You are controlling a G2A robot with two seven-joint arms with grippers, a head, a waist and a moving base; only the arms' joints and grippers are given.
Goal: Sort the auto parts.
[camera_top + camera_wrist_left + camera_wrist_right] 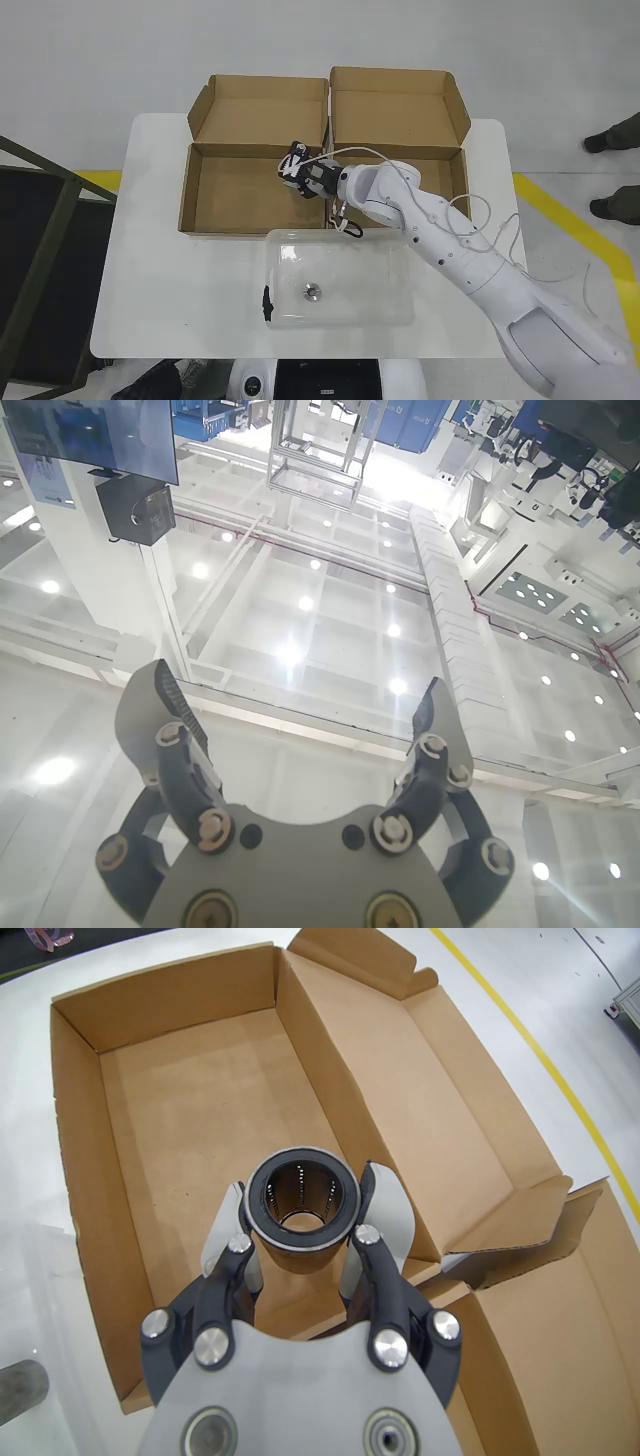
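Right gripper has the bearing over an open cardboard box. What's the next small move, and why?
Probably lower it straight down a little. The right gripper is shut on the bearing, which hangs above the bare floor of the cardboard box; releasing from here would likely drop it.

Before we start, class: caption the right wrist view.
Right tool holds a linear bearing over an open cardboard box.

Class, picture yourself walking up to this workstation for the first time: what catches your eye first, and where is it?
The right arm's jaws are shut on a black-rimmed cylindrical bearing, held over the left-hand cardboard box, beside its open twin. Nearer the robot, a clear tray holds a small metal part. The left arm's jaws stand open, pointing at the ceiling.
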